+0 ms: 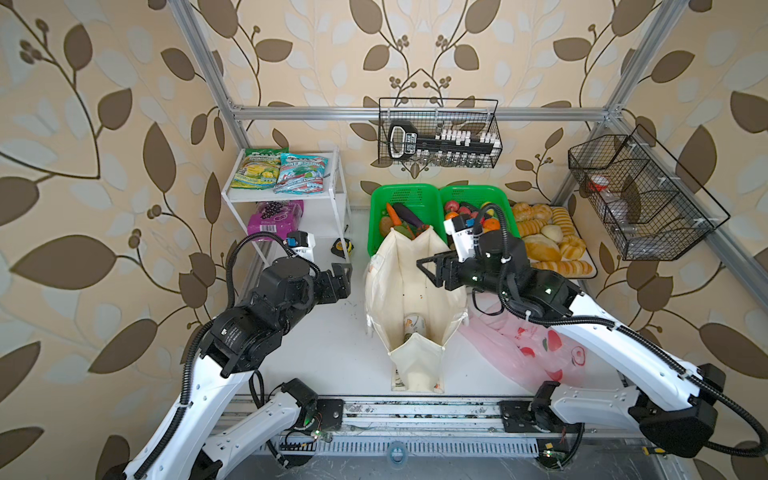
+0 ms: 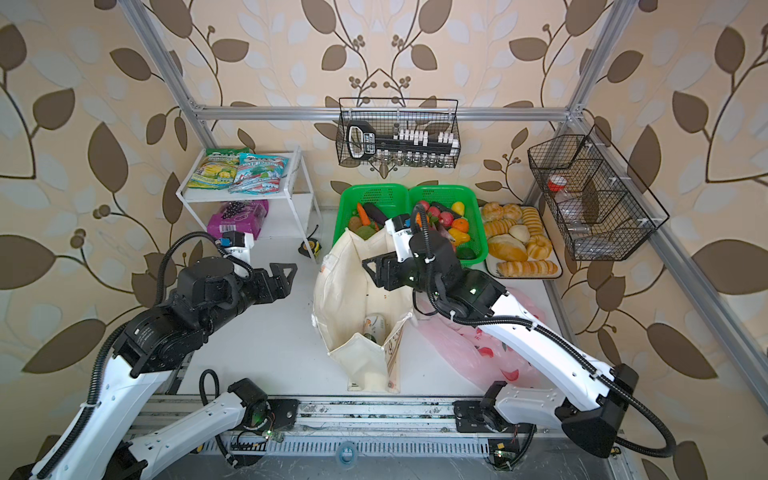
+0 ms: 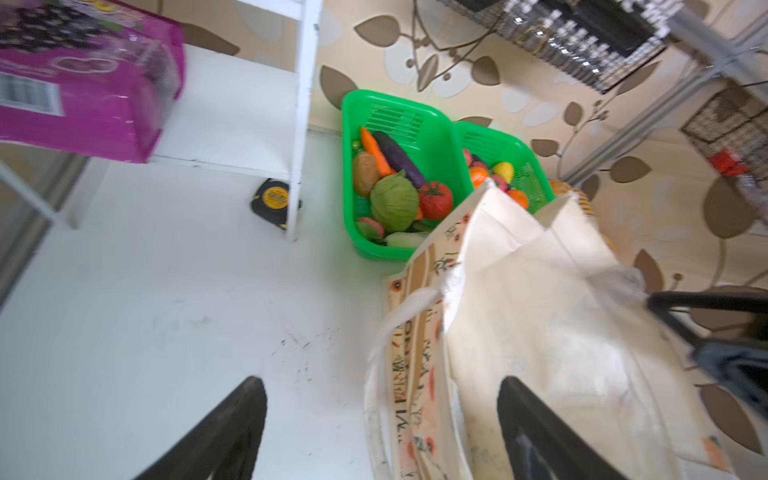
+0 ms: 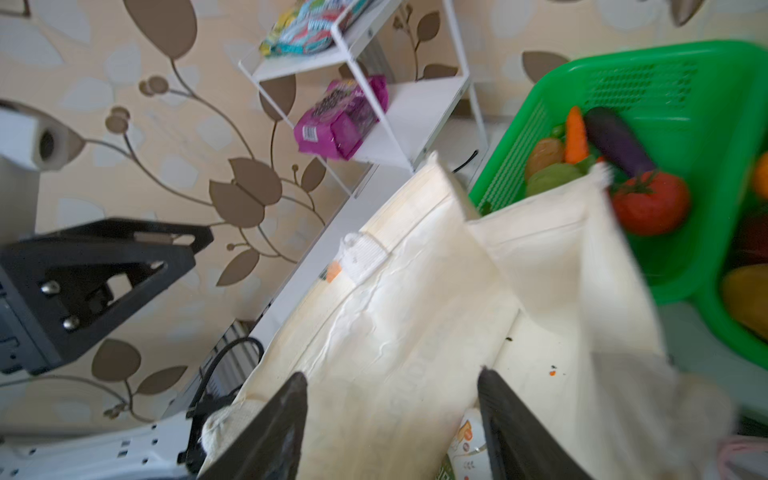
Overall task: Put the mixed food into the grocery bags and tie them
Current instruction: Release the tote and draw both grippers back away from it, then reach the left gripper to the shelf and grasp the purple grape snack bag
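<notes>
A tall cream canvas tote (image 1: 395,282) stands open in the middle of the white table, its cloth walls creased and its outer side printed with brown lettering and small leaves. Deep inside it lies a small round can (image 1: 415,326). The right gripper (image 1: 427,269) hangs over the far end of the tote's mouth, its black wedge-shaped jaws apart and empty (only the pale inner cloth shows between them). The left gripper (image 2: 286,277) is off the tote's left side above bare table, jaws spread wide with nothing in them. On the tote's right, a thin, crinkled pink plastic bag (image 1: 519,345) with red prints lies flat, partly under the right arm. Behind the tote, touching its far edge, is a glossy green slotted basket (image 3: 399,116) holding a ribbed round cabbage (image 3: 394,202), a dull brown potato (image 3: 365,172) and a shiny red tomato (image 3: 435,200). Farther left of the tote stands a white metal shelf (image 1: 328,224): a shiny purple grape-print packet (image 1: 274,218) lies on its lower level and a teal mint packet (image 1: 301,172) on top.
</notes>
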Controlling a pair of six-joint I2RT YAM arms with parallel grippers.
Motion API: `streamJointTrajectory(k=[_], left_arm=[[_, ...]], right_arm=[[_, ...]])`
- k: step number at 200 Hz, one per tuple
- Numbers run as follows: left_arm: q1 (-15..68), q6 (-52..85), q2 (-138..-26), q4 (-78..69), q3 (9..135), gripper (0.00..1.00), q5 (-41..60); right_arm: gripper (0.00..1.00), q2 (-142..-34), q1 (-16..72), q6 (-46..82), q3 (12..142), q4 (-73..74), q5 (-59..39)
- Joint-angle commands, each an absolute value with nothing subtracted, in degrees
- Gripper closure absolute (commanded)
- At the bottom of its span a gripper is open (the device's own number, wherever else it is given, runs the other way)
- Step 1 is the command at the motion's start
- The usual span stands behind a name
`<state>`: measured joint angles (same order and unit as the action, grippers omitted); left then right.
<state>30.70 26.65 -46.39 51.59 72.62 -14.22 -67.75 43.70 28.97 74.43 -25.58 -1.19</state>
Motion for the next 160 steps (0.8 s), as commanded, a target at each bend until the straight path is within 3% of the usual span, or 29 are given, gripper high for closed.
streamJointTrajectory(k=[1, 38, 79, 120, 160], left_arm=[[30.06, 21.74, -48.18, 58.32, 77.68, 0.05, -24.08], [21.77, 15.69, -55.17, 60.33, 85.19, 0.01, -28.74], [-4.15, 18.11, -61.34, 52.82, 82.10, 0.01, -1.62], [-21.38, 36.72, -63.10, 29.44, 67.23, 0.05, 21.77], [-27.16, 58.46, -68.71, -2.06, 54.22, 0.06, 24.06]], right_arm=[[0.33, -63.62, 40.70, 29.36, 76.47, -29.00, 1.28], [0.28, -58.43, 35.42, 28.67, 75.29, -29.03, -2.14], [0.25, -54.12, 30.52, 30.33, 71.55, -32.64, -3.00], [0.24, -49.06, 29.64, 33.52, 65.11, -31.20, -3.42], [0.24, -46.72, 29.71, 36.03, 61.44, -30.80, -4.17]])
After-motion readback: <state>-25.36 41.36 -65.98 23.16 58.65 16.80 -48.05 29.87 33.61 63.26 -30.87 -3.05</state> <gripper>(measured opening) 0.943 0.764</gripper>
